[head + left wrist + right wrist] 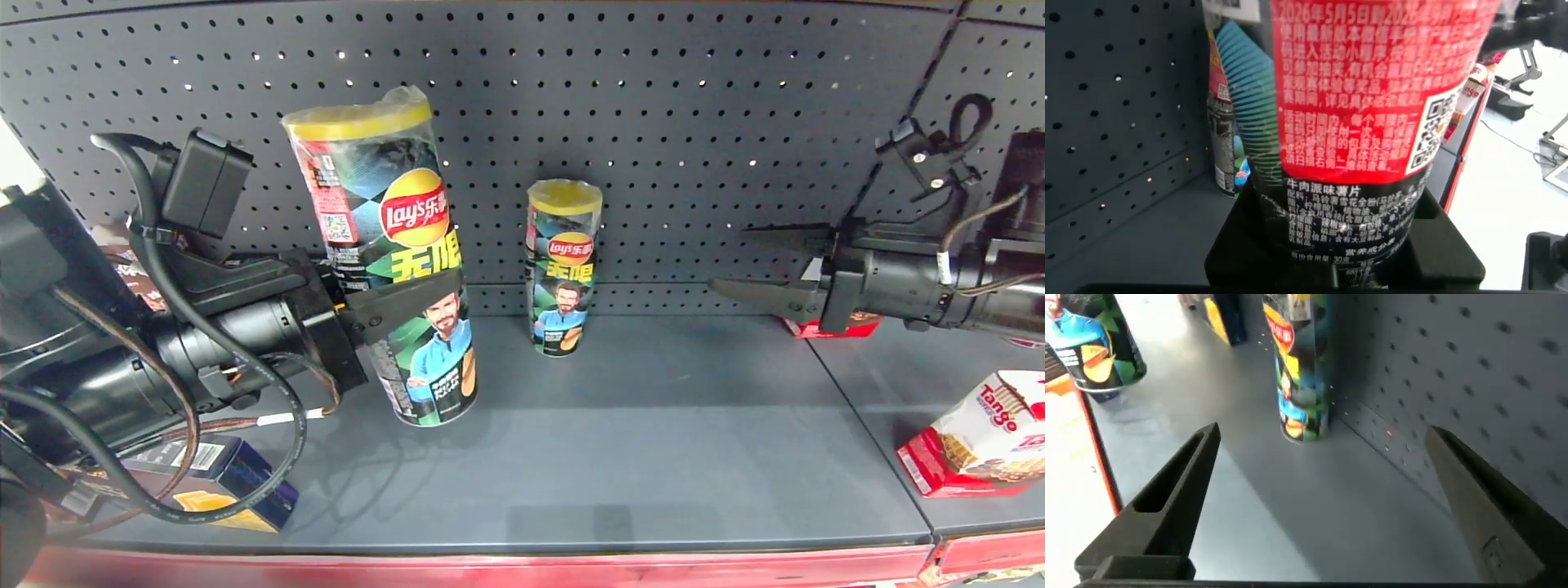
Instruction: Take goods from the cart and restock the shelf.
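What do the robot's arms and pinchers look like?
Both arms are black and round, like thick tubes. The left arm has looping black cables, a small white tag and a black box on top. The right arm has a white band. The left gripper and right gripper have flat, dark, pointed fingers.

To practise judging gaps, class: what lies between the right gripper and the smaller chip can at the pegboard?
Nothing: the head and right wrist views show bare shelf between the right gripper and the smaller chip can.
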You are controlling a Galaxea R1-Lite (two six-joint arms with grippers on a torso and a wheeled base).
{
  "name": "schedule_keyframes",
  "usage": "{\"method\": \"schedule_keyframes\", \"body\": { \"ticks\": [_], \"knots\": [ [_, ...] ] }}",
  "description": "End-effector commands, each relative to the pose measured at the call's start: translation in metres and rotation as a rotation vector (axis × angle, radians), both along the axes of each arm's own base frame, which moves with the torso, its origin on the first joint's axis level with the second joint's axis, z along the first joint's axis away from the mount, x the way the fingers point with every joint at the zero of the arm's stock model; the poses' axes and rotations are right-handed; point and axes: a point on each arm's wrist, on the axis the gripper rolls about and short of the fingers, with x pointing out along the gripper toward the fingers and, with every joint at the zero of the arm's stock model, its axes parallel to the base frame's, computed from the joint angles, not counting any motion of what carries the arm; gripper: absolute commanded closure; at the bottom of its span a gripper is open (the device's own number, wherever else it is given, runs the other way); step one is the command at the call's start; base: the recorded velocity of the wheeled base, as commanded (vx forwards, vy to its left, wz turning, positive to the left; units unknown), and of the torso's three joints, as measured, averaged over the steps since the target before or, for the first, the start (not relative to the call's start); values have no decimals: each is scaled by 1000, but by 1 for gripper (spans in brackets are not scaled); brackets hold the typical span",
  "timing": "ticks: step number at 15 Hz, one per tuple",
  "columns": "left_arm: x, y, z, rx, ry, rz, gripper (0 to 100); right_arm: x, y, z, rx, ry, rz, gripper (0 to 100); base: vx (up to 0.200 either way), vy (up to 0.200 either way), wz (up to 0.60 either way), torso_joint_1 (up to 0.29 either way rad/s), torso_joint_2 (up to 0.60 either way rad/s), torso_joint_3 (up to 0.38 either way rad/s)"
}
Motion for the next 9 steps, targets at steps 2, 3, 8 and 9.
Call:
{"method": "schedule_keyframes", "body": {
  "ticks": [2,3,8,9],
  "knots": [
    [0,0,0,-1,-3,0,100,34,19,-13,-21,-9,180,0,0,0,0,0,0,0],
    [0,0,0,-1,-1,-2,100,48,22,-16,-20,-46,332,0,0,0,0,0,0,0],
    [-1,0,0,-2,-6,-6,100,74,32,-25,-14,-51,402,0,0,0,0,0,0,0],
    [-1,0,0,-2,-6,-6,100,81,34,-28,-14,-47,402,0,0,0,0,0,0,0]
  ]
}}
